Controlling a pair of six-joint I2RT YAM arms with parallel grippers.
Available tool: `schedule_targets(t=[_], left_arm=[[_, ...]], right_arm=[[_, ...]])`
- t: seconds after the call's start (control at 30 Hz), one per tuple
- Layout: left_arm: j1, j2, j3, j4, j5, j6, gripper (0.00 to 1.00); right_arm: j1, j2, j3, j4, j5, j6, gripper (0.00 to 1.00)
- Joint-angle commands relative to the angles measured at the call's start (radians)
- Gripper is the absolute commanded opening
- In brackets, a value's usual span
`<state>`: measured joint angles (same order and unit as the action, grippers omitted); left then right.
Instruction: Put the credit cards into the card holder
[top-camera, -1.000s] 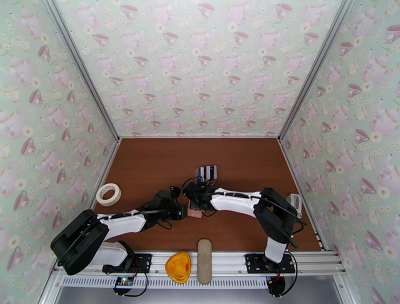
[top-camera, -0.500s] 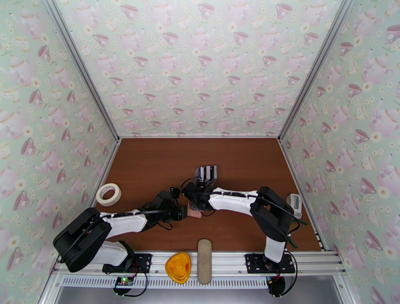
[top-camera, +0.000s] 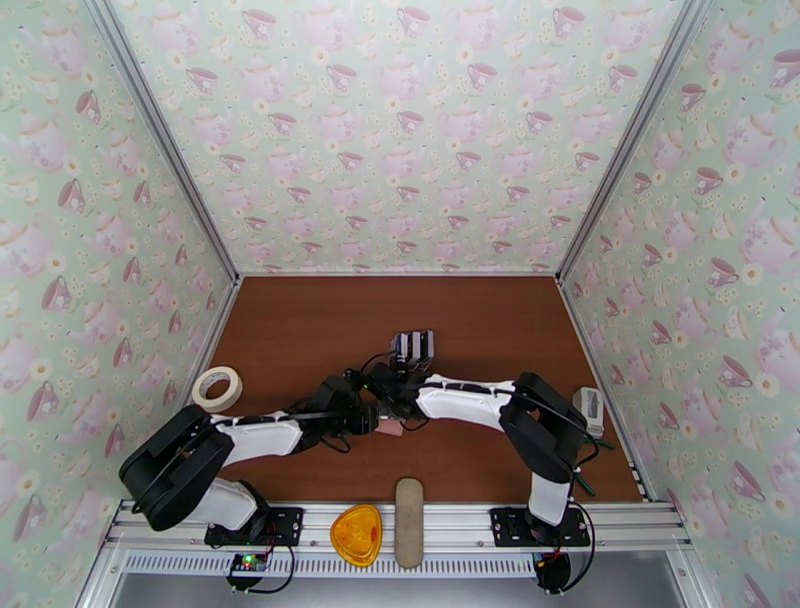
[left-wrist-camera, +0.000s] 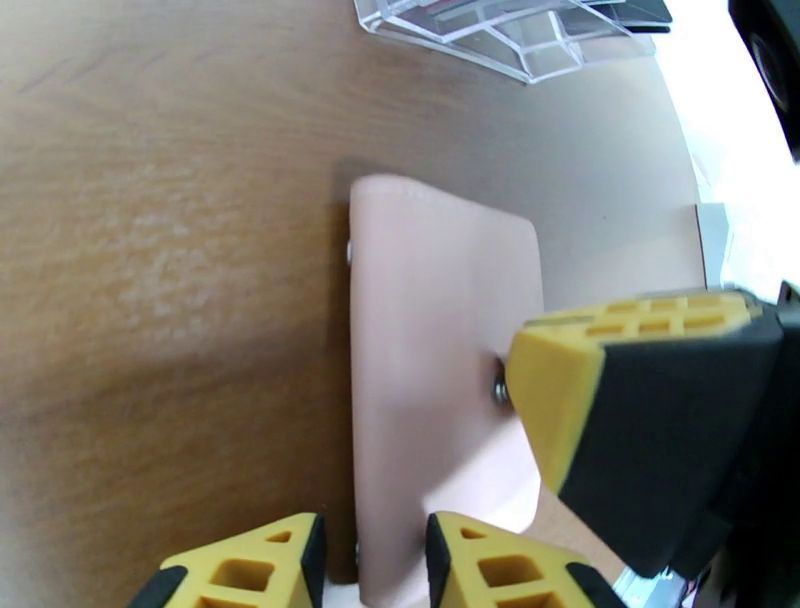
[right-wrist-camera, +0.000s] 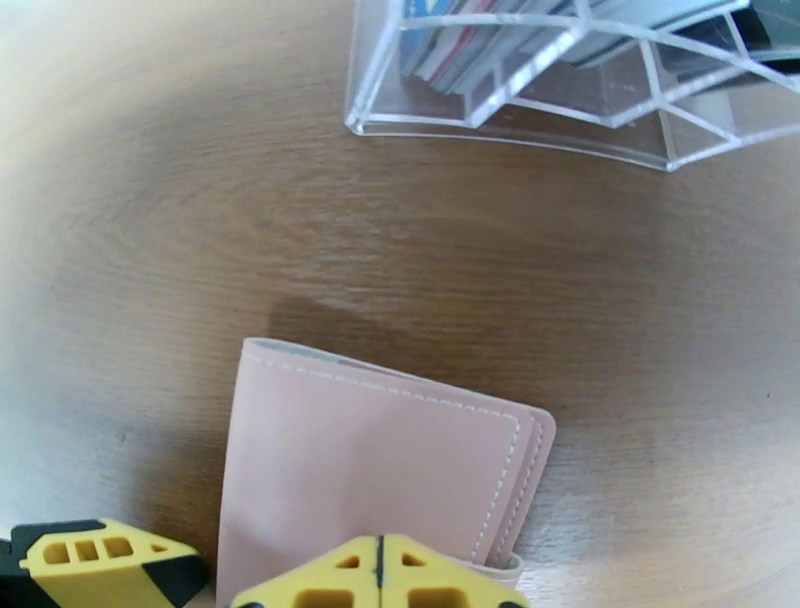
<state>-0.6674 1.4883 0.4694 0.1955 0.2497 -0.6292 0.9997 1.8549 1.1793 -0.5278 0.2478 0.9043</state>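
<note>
Finds the card holder (top-camera: 392, 429) flat on the table (top-camera: 480, 310), cover folded over, a little toward 6 o'clock from the table's centre. Notes the credit cards (top-camera: 412, 346) standing in a clear rack (right-wrist-camera: 500, 125) at 12 o'clock from the card holder, near it but not touching.

Records the right gripper (right-wrist-camera: 378, 562) reaching in from 3 o'clock, fingers pressed together with nothing between them, tips down on the cover beside a metal snap stud (left-wrist-camera: 497, 386).

Records the left gripper (left-wrist-camera: 375, 562) reaching in from 8 o'clock, jaws narrowly spread, with the card holder's near edge in the gap. Sees a strip of bare table between one pad and that edge, so logs no pinch.

Lists elsewhere: a tape roll (top-camera: 217, 388) at 9 o'clock near the wall; a small white device (top-camera: 591, 405) at 3 o'clock by the table edge; an orange piece (top-camera: 357, 533) and a beige case (top-camera: 408, 522) side by side on the rail at 6 o'clock.
</note>
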Motion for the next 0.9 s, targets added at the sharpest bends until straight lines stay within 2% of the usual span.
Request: schedule_targets(t=[0.0,0.5,0.87], left_arm=[[0.000,0.048,0.015,-0.036,-0.038,-0.004,0.32],[-0.003,0.073,0.016,-0.052,-0.068,-0.062,0.29],[-0.032,0.082,0.002,-0.015,-0.087,-0.132,0.29]], right_arm=[[0.004,0.002,-0.013,-0.005,-0.039,-0.011,0.01],[-0.047,-0.135,-0.086,0.072,-0.051,-0.090,0.00],[-0.085,-0.266,-0.226,0.107,-0.046,-0.072,0.02]])
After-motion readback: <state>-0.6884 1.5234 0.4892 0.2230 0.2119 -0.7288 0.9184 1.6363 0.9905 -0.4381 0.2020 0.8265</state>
